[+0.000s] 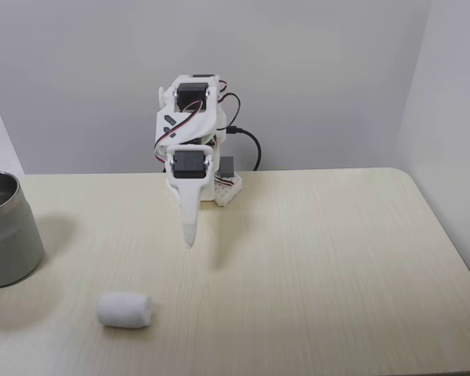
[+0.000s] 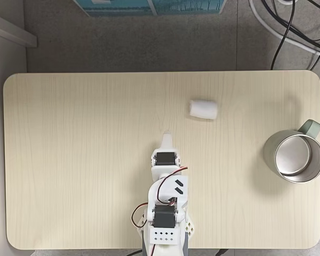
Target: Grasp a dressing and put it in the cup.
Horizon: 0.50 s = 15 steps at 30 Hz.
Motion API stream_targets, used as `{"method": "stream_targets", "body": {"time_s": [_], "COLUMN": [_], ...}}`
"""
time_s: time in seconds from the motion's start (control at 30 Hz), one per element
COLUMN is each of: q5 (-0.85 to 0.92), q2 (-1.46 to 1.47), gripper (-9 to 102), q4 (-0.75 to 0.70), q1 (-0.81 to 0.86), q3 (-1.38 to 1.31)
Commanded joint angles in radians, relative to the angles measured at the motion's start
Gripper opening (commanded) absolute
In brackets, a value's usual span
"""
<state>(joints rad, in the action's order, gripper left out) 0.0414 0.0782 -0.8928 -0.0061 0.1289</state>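
Fingers (image 1: 189,235) together, pinching nothing; dressing (image 1: 124,310) apart; cup (image 1: 4,235) cropped at frame edge.

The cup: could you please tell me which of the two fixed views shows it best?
The fixed view from above shows the cup best: its whole round rim, its metal inside and a pale green handle-like part at its edge. The fixed view facing the arm has the cup cut off by the left edge, with part of the rim and brushed side visible.

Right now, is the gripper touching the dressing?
Apart. In a fixed view from above, bare table separates the gripper from the dressing; the other fixed view shows the same gap.
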Motion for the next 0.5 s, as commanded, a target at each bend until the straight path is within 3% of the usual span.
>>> {"method": "stream_targets", "body": {"time_s": [0.0,0.23,0.47], "q5": [-0.008,-0.011,0.067], "q2": [0.009,0.009,0.005], "gripper": [0,0,0], "q4": [0.0,-0.038,-0.173], "q1": [0.006,0.018,0.064], "q3": [0.023,0.067,0.348]}}
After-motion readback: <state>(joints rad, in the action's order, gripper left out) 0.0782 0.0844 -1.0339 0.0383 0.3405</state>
